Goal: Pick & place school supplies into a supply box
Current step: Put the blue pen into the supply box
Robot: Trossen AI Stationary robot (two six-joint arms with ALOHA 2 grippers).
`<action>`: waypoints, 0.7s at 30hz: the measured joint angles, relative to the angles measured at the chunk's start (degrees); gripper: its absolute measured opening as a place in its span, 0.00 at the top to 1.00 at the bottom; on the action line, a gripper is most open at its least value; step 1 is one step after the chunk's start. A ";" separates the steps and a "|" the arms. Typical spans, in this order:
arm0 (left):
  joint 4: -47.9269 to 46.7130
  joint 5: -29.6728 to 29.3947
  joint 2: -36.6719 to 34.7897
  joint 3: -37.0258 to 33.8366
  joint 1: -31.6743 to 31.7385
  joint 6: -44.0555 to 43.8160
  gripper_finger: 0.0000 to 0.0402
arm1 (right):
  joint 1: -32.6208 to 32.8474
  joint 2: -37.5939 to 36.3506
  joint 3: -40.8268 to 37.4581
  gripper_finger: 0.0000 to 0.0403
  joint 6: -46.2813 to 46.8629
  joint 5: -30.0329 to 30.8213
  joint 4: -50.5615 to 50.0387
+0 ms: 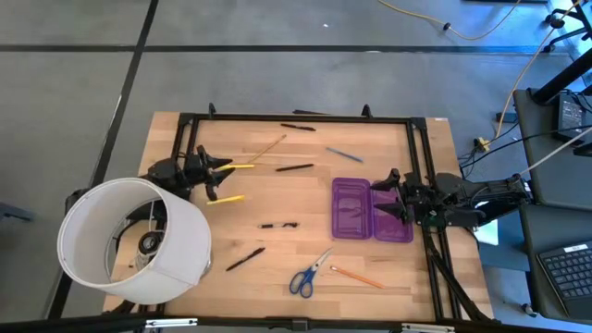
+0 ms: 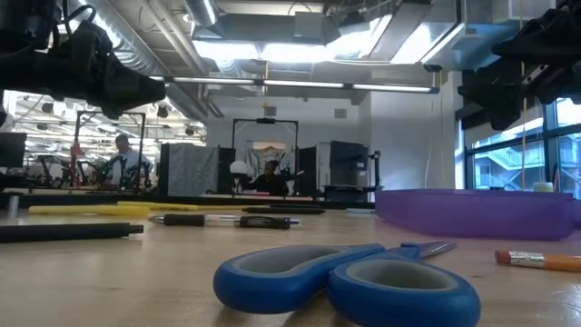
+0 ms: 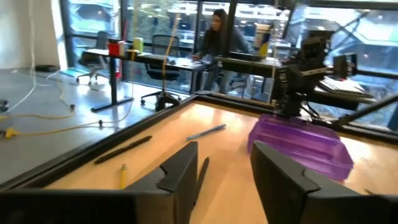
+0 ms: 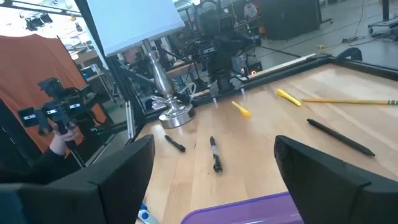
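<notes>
Purple supply box [image 1: 372, 211] sits open at 3 o'clock on the bench [image 1: 277, 268], long axis 12-to-6. Right gripper [image 1: 386, 196] hovers over it, fingers wide apart, empty. Left gripper [image 1: 220, 178] at 9 o'clock, fingers apart, between two yellow markers [image 1: 227, 198]. Scissors [image 1: 307, 275] lie near the 6 o'clock edge, tips toward 1; low view shows them closed. Middle of the bench mostly open.

Two dark jointed arms, matte black flat-fingered left gripper [image 3: 224, 180], bulky black housings
</notes>
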 joint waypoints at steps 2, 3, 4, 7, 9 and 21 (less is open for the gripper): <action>-0.02 -0.09 0.00 0.00 0.00 -2.33 0.60 | -0.01 0.00 -0.01 0.17 -1.16 2.43 0.56; -0.02 0.00 0.00 0.00 0.00 -3.05 0.58 | -0.01 0.00 -0.02 0.17 -1.03 4.42 1.61; -0.02 0.02 0.00 0.00 0.00 -3.31 0.57 | -0.01 0.00 0.00 0.17 -0.79 6.23 2.84; -0.05 0.02 0.00 0.00 0.00 -3.32 0.56 | -0.02 0.67 2.54 0.17 -2.57 10.83 1.48; -0.52 0.02 0.02 0.00 0.00 -3.34 0.56 | -0.29 2.69 6.25 0.17 -4.56 12.94 -1.54; -0.57 0.02 0.02 0.00 0.00 -3.43 0.56 | -14.82 42.73 39.71 0.17 -0.95 21.35 -40.66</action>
